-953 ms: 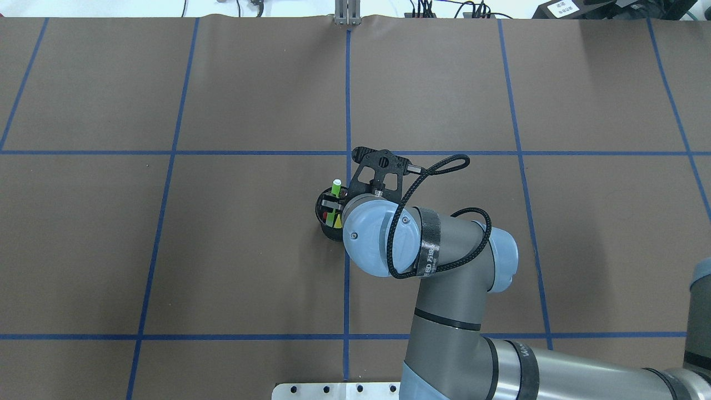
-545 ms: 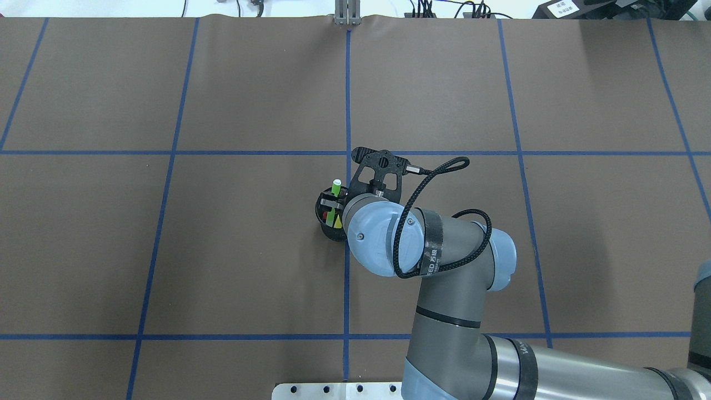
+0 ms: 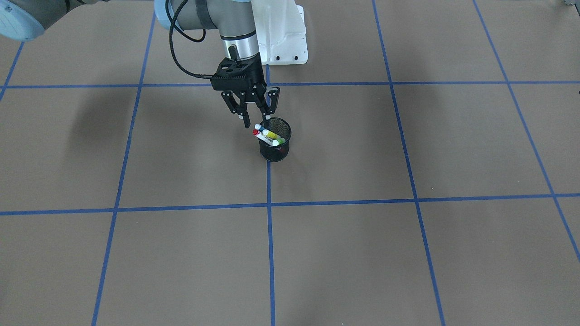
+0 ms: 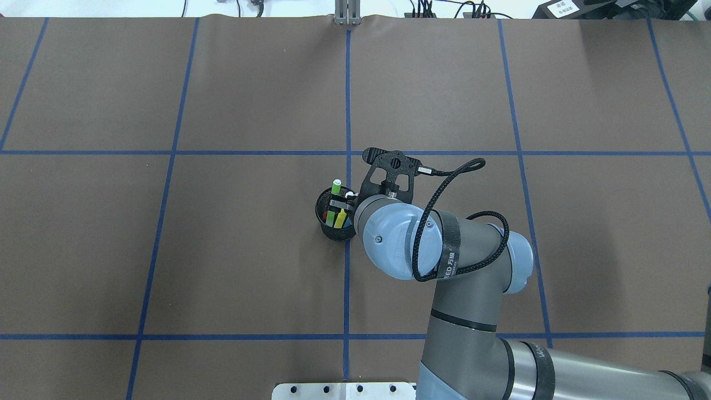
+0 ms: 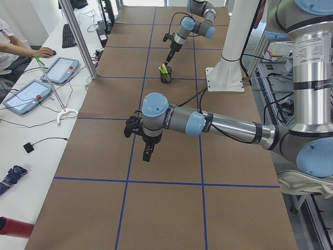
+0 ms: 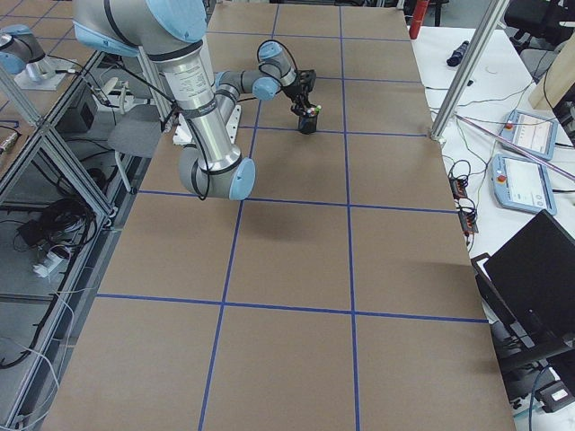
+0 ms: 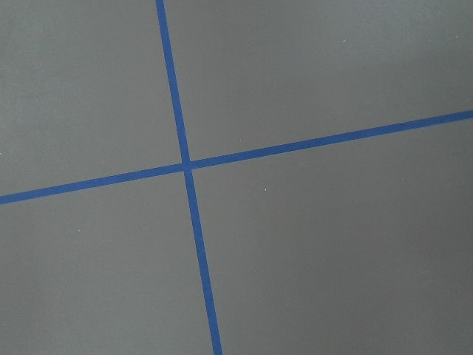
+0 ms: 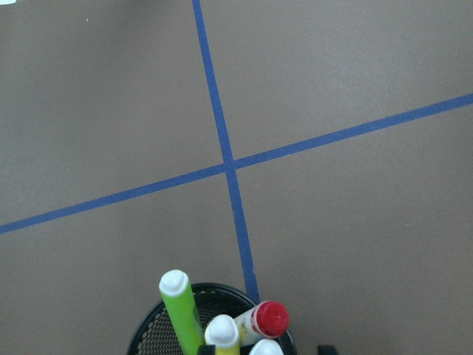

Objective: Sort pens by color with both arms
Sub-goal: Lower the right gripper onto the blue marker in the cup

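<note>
A black mesh cup [image 3: 275, 153] stands on the centre tape line and holds the pens. A white pen with a red end [image 3: 258, 133], a yellow pen [image 3: 271, 134] and a light green pen [image 3: 281, 141] lean out of it. The right wrist view shows the green pen [image 8: 182, 314] and the red end [image 8: 270, 319] from above. My right gripper [image 3: 257, 121] hangs open just above the cup's robot-side rim, holding nothing. My left gripper [image 5: 147, 152] points down over bare table far from the cup, and I cannot tell whether it is open or shut.
Brown table cover [image 4: 222, 266] with a grid of blue tape lines [image 4: 348, 100]. The white pedestal base [image 3: 281, 36] stands behind the cup. A person sits at a side desk with tablets [image 5: 31, 94] beyond the table's far edge.
The right wrist has shifted a little to the right, away from the cup's centre. Its fingers now cover less of the cup's opening, and the yellow pen shows more fully.
</note>
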Controlling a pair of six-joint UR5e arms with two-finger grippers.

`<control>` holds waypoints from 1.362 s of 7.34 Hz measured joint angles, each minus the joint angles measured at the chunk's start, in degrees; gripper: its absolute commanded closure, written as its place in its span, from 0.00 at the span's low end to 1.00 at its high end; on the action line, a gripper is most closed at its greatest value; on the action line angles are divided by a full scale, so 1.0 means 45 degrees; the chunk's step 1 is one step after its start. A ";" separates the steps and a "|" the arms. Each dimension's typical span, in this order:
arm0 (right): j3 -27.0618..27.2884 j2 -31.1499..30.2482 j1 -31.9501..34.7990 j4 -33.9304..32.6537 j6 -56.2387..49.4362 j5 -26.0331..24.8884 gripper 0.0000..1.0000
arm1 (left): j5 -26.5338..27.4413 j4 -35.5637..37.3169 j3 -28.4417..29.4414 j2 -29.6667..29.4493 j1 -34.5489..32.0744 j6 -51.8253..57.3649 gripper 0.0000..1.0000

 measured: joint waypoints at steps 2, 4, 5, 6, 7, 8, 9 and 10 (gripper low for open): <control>-0.0093 0.0021 0.0007 0.0030 0.0006 -0.0019 0.54 | -0.0001 0.0001 -0.0014 0.0002 0.0000 0.0000 0.00; -0.0106 0.0057 0.0008 0.0047 0.0012 -0.0022 0.67 | -0.0001 0.0001 -0.0017 0.0003 0.0000 0.0000 0.00; -0.0109 0.0076 0.0012 0.0052 0.0013 -0.0022 0.76 | -0.0001 0.0001 -0.0017 0.0003 0.0000 0.0000 0.00; -0.0109 0.0090 0.0013 0.0054 0.0016 -0.0022 0.77 | -0.0001 0.0001 -0.0017 0.0003 0.0000 0.0000 0.00; -0.0114 0.0097 0.0015 0.0056 0.0024 -0.0023 0.78 | -0.0001 0.0001 -0.0023 0.0003 0.0000 0.0000 0.00; -0.0118 0.0099 0.0015 0.0055 0.0029 -0.0022 0.83 | -0.0001 0.0001 -0.0029 0.0003 0.0000 0.0000 0.00; -0.0117 0.0111 0.0015 0.0054 0.0031 -0.0022 0.99 | -0.0001 0.0001 -0.0032 0.0003 0.0000 0.0000 0.00; -0.0114 0.0126 0.0015 0.0055 0.0036 -0.0022 1.00 | -0.0001 0.0001 -0.0036 0.0003 0.0000 0.0000 0.00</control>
